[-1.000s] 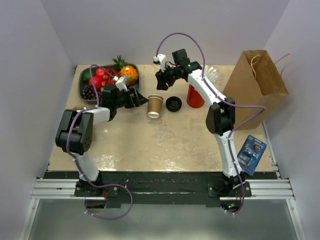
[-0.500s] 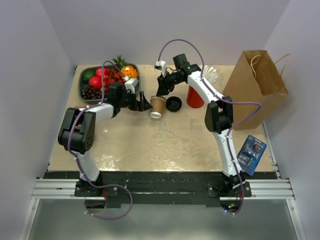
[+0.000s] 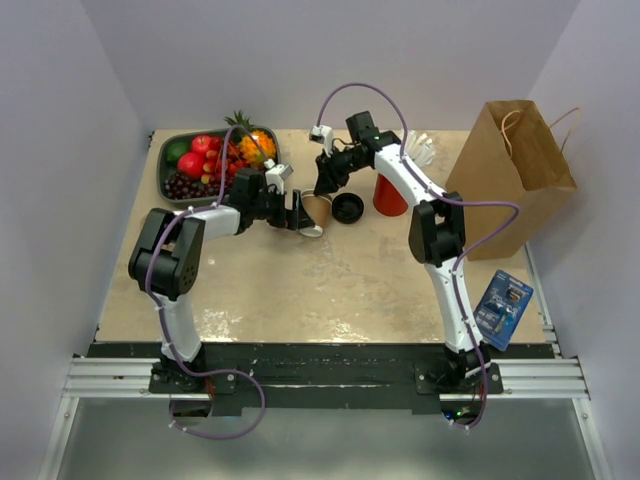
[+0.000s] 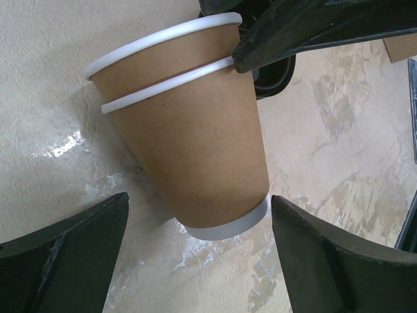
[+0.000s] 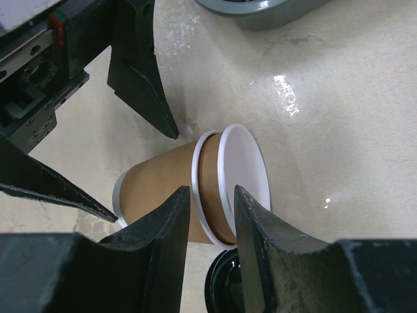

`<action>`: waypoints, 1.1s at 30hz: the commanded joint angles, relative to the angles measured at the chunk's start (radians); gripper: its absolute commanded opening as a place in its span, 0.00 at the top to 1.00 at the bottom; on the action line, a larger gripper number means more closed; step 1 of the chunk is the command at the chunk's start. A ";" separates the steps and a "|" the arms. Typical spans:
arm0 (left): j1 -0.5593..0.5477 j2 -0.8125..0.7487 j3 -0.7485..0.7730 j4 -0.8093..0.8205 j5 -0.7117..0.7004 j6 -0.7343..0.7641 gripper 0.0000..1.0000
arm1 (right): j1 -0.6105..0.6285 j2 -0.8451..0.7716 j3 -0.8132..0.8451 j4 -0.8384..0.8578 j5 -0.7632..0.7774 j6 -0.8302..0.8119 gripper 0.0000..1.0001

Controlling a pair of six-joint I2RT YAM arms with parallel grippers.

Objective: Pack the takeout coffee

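One blue packet (image 3: 503,305) sits at the right edge of the surface (image 3: 330,290), a mottled beige slab, glossy in spots. Mid-surface, toward the far edge, are two nested brown paper cups (image 4: 189,130), conical, with two rolled white rims one above the other and a white foot. The left claw (image 4: 199,197) is spread wide either side of that foot, clear of it. The right claw (image 5: 210,192) is narrowed astride the rims; I cannot tell whether it pinches them. One round black lid (image 3: 348,208) lies just right of the cups, with one red cup (image 3: 388,195) beyond. One grey tray (image 3: 162,160) of fruit fills the far left corner, one brown paper bag (image 3: 515,165) the far right. The walls (image 3: 300,60) are pale lilac.
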 commanded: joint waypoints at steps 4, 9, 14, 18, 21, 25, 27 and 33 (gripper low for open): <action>0.000 0.005 0.037 -0.012 -0.001 0.069 0.14 | -0.002 0.031 0.000 0.060 -0.040 0.085 0.67; 0.000 -0.004 0.034 -0.031 -0.007 0.099 0.17 | -0.005 0.031 -0.012 0.055 -0.081 0.102 0.75; 0.005 -0.013 0.037 -0.070 -0.032 0.167 0.23 | -0.012 0.025 -0.021 0.042 -0.126 0.117 0.83; 0.019 -0.023 0.032 -0.081 -0.031 0.193 0.27 | -0.018 0.021 -0.033 0.040 -0.141 0.128 0.90; 0.026 -0.027 0.026 -0.079 -0.026 0.204 0.30 | -0.020 0.017 -0.043 0.040 -0.150 0.140 0.91; 0.034 -0.033 0.018 -0.078 0.002 0.236 0.37 | -0.021 0.008 -0.058 0.057 -0.164 0.174 0.86; 0.035 -0.038 0.015 -0.079 0.012 0.273 0.42 | -0.021 0.005 -0.067 0.071 -0.175 0.200 0.88; 0.039 -0.055 -0.012 -0.081 0.029 0.386 0.59 | -0.026 -0.015 -0.096 0.089 -0.198 0.238 1.00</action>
